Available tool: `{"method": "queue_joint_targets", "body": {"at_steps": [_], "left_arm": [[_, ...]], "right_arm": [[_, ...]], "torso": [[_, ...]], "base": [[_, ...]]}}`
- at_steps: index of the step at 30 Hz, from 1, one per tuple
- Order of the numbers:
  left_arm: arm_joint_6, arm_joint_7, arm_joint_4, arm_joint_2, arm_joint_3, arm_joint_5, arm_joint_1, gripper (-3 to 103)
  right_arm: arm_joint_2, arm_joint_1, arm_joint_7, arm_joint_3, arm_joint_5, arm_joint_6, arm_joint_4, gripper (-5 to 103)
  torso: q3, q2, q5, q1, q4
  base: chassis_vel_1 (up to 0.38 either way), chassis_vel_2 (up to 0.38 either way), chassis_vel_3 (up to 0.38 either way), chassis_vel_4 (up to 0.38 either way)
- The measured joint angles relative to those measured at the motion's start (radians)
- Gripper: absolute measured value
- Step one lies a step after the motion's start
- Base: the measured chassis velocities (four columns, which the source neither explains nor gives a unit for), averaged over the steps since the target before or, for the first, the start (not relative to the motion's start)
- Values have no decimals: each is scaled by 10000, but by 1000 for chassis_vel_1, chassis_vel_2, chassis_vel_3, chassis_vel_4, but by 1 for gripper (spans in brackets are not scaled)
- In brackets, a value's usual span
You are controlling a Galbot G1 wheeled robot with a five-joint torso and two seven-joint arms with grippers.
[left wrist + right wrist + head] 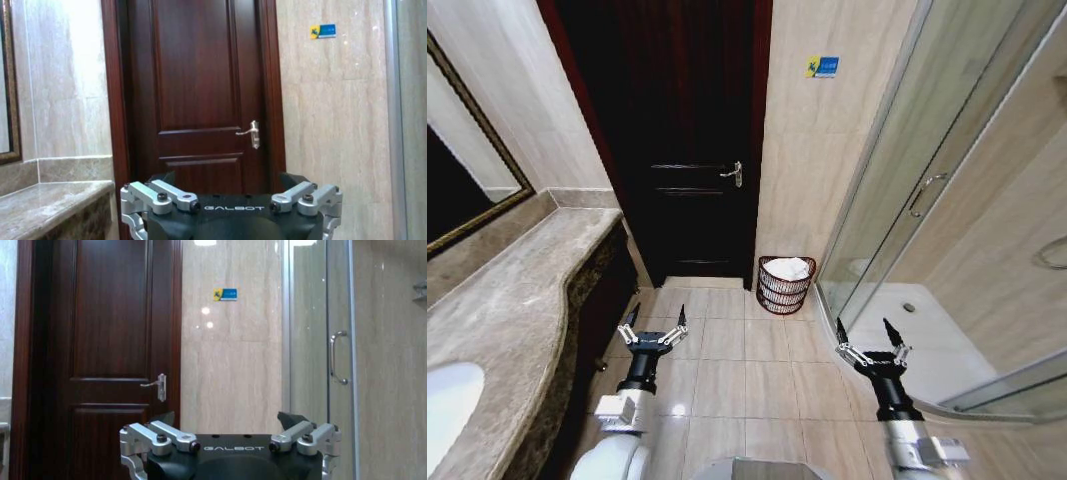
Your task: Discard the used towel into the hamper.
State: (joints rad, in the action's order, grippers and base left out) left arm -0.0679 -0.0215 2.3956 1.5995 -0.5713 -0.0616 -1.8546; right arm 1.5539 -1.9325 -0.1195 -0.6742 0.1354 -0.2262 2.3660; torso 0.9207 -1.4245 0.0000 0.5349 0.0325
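The hamper point(784, 290), a small dark reddish-brown open-weave basket, stands on the tiled floor against the wall between the door and the shower. A white towel point(790, 268) lies inside it, showing above the rim. My left gripper point(656, 320) hovers over the floor beside the counter, open and empty, well short of the hamper and to its left. My right gripper point(864, 332) is also open and empty, nearer to me than the hamper and to its right. In the wrist views the left gripper point(228, 178) and the right gripper point(227, 417) face the door wall with fingers spread.
A dark wooden door point(689, 150) stands shut straight ahead. A marble counter point(522, 300) with a white sink point(445, 400) runs along the left. A curved glass shower enclosure point(907, 210) fills the right. Open tiled floor point(747, 350) lies between.
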Motion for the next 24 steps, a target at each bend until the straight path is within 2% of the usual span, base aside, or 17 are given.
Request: {"method": "queue_joint_targets", "body": {"at_steps": [12,24], "left_arm": [[0,0,0,6,1,0,0,100],[0,0,0,3,0,0,0,100]], "right_arm": [[-1,0,1,-5,0,0,0,100],[0,0,0,-1,0,0,0,100]], "torso": [[0,0,3,0,2],[-1,-2,2,-3,0]], "base": [[-92,-118,119,72],[46,-2,-51,7]]}}
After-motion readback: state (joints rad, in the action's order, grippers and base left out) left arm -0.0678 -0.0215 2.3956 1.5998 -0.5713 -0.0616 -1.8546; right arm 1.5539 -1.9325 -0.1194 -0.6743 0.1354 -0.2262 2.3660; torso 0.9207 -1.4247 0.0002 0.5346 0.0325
